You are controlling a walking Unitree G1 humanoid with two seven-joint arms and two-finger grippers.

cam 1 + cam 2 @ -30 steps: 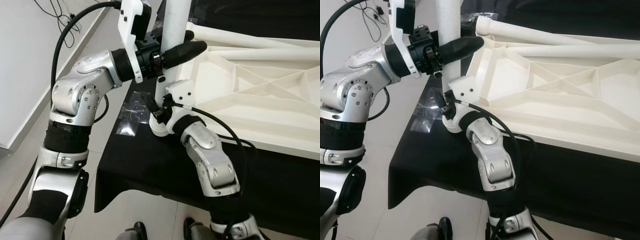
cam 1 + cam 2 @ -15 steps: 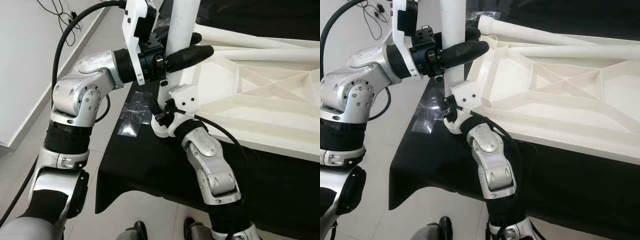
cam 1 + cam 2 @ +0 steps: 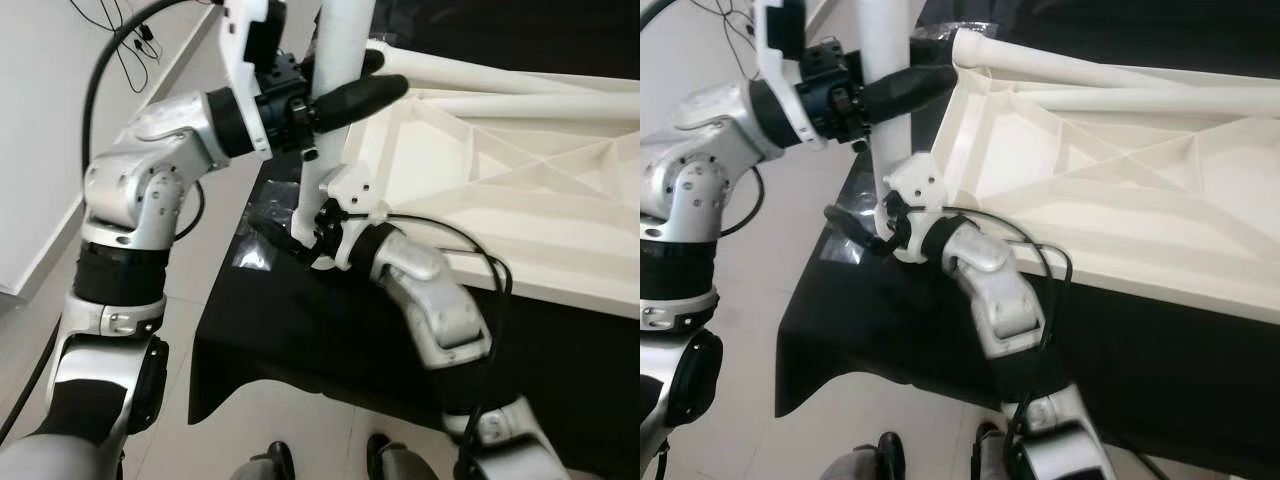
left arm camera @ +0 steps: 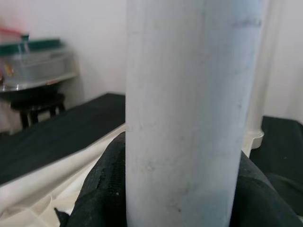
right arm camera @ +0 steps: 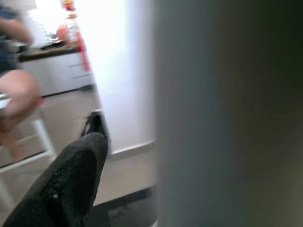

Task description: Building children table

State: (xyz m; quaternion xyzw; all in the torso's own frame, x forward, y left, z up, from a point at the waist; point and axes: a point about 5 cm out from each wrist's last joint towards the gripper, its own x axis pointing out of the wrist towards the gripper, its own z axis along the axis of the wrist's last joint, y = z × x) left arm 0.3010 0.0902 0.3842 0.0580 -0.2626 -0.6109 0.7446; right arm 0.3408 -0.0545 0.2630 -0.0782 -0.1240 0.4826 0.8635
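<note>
Black cloth covers the tabletop (image 3: 300, 340), which stands on a pale tiled floor beside a white wall. On the cloth lies the white plastic children's table top (image 3: 500, 180), turned underside up so its moulded ribs show. Two loose white legs (image 3: 1120, 85) rest along its far edge, and a clear plastic bag (image 3: 262, 235) lies on the cloth by the near corner.

One white table leg (image 3: 335, 90) stands upright at the near-left corner of the upturned top. The left pincer (image 3: 345, 85) is pinching it high up, one black finger across the front and the other behind; in the left wrist view the leg (image 4: 189, 109) stands between both dark pads. The right pincer (image 3: 285, 238) is down at the foot of the same leg, by the corner socket. One finger (image 3: 845, 225) sticks out over the cloth and away from the leg, so it looks spread and not gripping; the other finger is hidden.

As a judgement, the work is at an early stage: this first leg is being seated or turned into its corner, and whether it is fully home cannot be told. The two lying legs are not yet fitted, a fourth cannot be made out, and the table has yet to be turned upright.
</note>
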